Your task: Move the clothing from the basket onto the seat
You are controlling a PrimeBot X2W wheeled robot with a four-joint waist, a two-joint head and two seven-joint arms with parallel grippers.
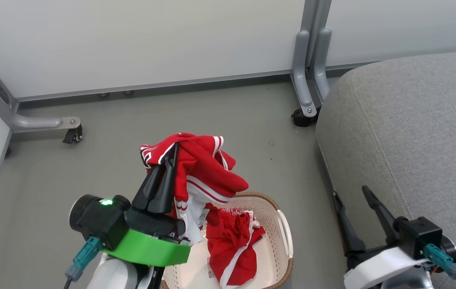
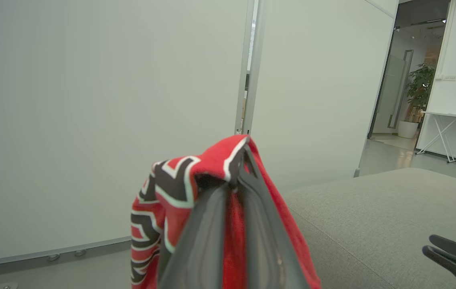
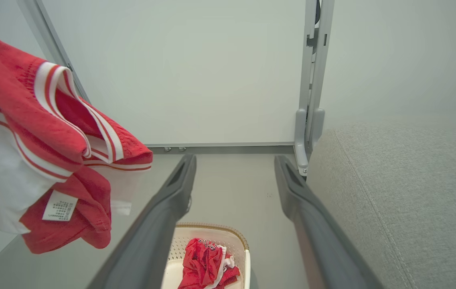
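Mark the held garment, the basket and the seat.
held garment [image 1: 203, 162]: head view, bunched red fabric.
basket [image 1: 258, 196]: head view, brown far rim.
seat [image 1: 412, 128]: head view, grey cushion top.

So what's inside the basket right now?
A crumpled red garment with white stripes lies in the basket. The lifted garment in the left tool covers the basket's left side, hiding anything there.

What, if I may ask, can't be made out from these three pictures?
- basket: in the head view its near end is cut off by the bottom edge; the left arm hides its left rim.
- care label: print too small, right wrist view.
- held garment: its lower part is hidden by the shut left jaws, left wrist view.
- seat: cut off by the right edge, head view.
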